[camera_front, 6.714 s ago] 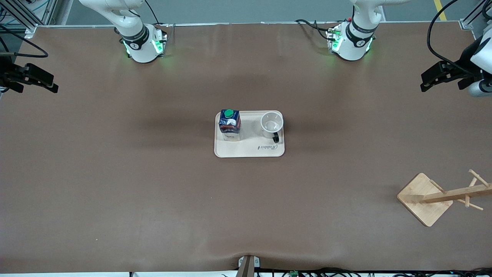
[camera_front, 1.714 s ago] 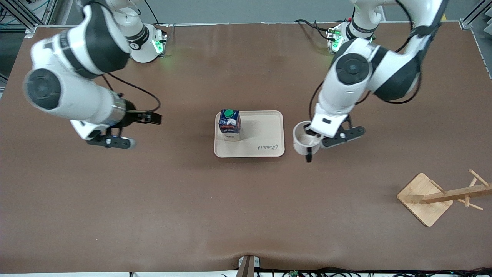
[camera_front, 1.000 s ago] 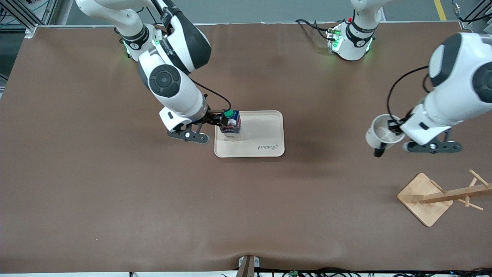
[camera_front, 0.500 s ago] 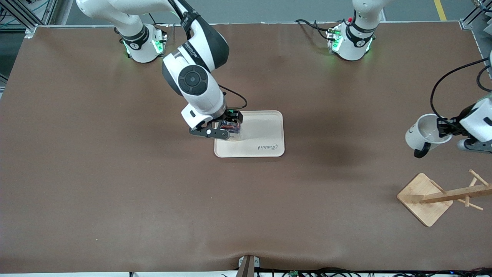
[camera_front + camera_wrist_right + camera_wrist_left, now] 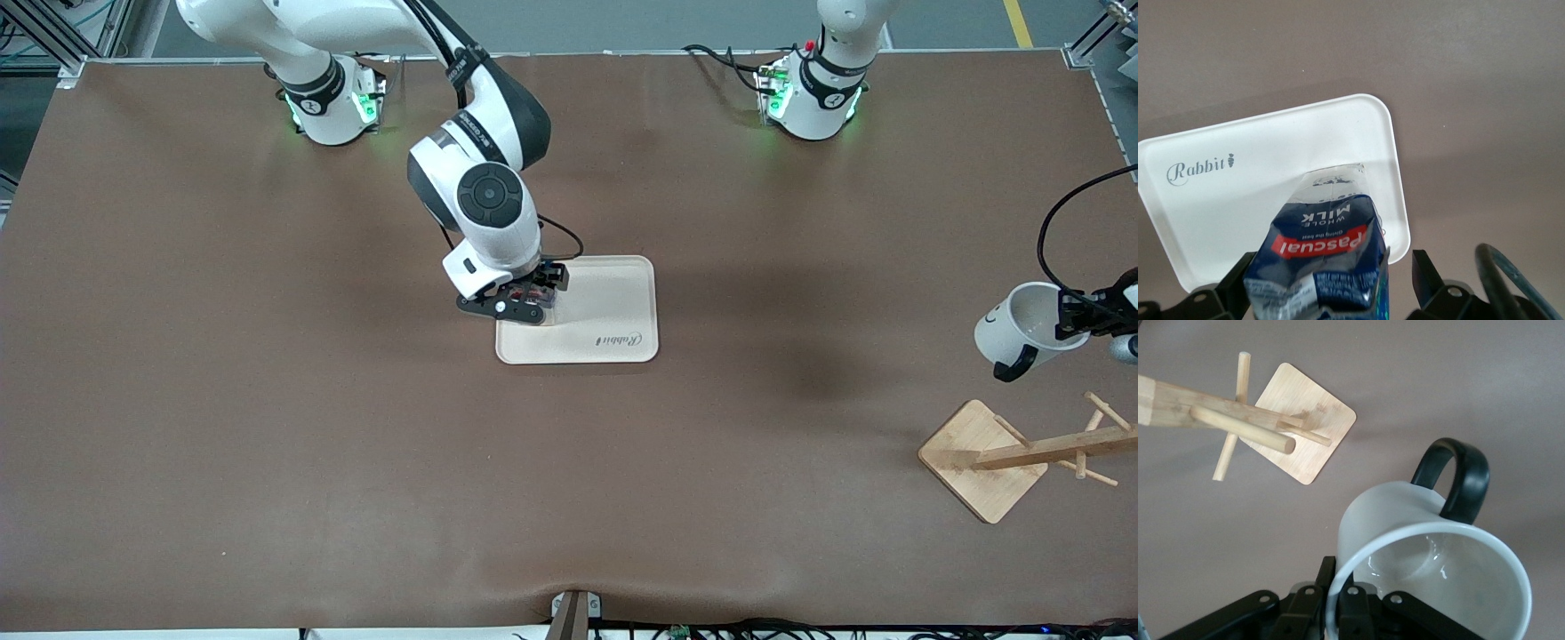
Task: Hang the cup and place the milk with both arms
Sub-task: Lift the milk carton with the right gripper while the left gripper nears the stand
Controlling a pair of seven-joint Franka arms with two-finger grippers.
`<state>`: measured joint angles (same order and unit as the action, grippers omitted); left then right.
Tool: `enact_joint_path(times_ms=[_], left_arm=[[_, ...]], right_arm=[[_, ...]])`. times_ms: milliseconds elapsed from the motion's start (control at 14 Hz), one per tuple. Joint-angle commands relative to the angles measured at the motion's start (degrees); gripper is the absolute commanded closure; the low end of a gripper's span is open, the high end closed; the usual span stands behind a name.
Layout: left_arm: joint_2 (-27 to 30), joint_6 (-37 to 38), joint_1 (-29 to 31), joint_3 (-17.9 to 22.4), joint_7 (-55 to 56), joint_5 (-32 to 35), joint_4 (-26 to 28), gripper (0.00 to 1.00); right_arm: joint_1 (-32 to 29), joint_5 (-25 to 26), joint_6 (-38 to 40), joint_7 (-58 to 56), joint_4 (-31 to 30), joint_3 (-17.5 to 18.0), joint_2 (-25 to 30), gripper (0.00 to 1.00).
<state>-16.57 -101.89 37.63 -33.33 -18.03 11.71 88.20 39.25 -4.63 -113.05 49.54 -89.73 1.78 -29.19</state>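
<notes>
The right gripper (image 5: pixel 526 298) was down over the tray's corner nearest the right arm's base, its fingers (image 5: pixel 1426 277) set on either side of the milk carton (image 5: pixel 1321 260) and still open. The milk, labelled "Pascual", stood on the cream tray (image 5: pixel 613 293), which lay mid-table with "Rabbit" printed along its edge nearer the front camera.

The left gripper (image 5: pixel 1080 313) was in the air at the left arm's end of the table, pinching the rim of the white cup (image 5: pixel 1022 324) between its fingers (image 5: pixel 1350 613). The cup hung tilted, its mouth turned toward the gripper and its black handle (image 5: pixel 1457 477) outward, over bare table beside the wooden cup rack (image 5: pixel 1013 453). The rack stood on a square bamboo base (image 5: pixel 1308 427) with pegs (image 5: pixel 1241 433) branching from its post.
</notes>
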Motion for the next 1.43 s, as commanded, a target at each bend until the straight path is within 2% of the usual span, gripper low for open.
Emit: enact_joint_path(times_ms=[0, 71, 143, 214, 714, 857, 1071, 1214, 1357], left_arm=[[-1.1, 0.0, 1.0, -0.5, -1.8, -0.3, -2.1, 1.0], [-1.6, 0.0, 1.0, -0.5, -3.4, -0.2, -2.8, 1.0], [-2.2, 0.0, 1.2, -0.4, -4.7, -0.2, -3.6, 1.0], [-2.8, 0.0, 1.7, 0.0, -5.3, -0.2, -4.2, 1.0], [-5.5, -1.3, 1.9, 1.7, -8.9, -0.4, -7.4, 1.0], [-6.9, -2.1, 2.0, 1.8, -10.7, -0.4, -8.7, 1.0], [-7.3, -3.7, 2.1, 1.9, -11.1, -0.4, -9.0, 1.0], [-7.5, -5.0, 1.9, 3.7, -11.5, -0.5, -9.0, 1.0], [-7.9, -6.0, 2.0, 3.9, -13.3, -0.5, -9.0, 1.0]], right_arm=[[0.9, 0.9, -0.7, 1.4, 0.3, -0.5, -0.9, 0.43], [1.1, 0.9, -0.8, 1.5, 0.3, -0.5, -1.0, 0.71], [1.1, 0.8, -0.7, 1.5, 0.4, -0.5, -1.0, 0.89], [1.1, 0.7, -0.6, 1.5, 0.6, -0.5, -1.1, 1.0], [-0.3, 0.1, 0.5, 1.0, 2.6, -0.5, -0.3, 1.0], [-1.9, -0.1, 4.8, 0.9, 5.4, -0.6, -0.1, 1.0], [-7.1, 0.1, 12.5, 0.5, 8.4, -0.7, 2.1, 1.0], [-9.9, 0.1, 14.1, -1.4, 8.2, -0.7, 3.0, 1.0], [-13.1, 0.1, 15.4, -4.0, 8.1, -0.8, 3.6, 1.0]])
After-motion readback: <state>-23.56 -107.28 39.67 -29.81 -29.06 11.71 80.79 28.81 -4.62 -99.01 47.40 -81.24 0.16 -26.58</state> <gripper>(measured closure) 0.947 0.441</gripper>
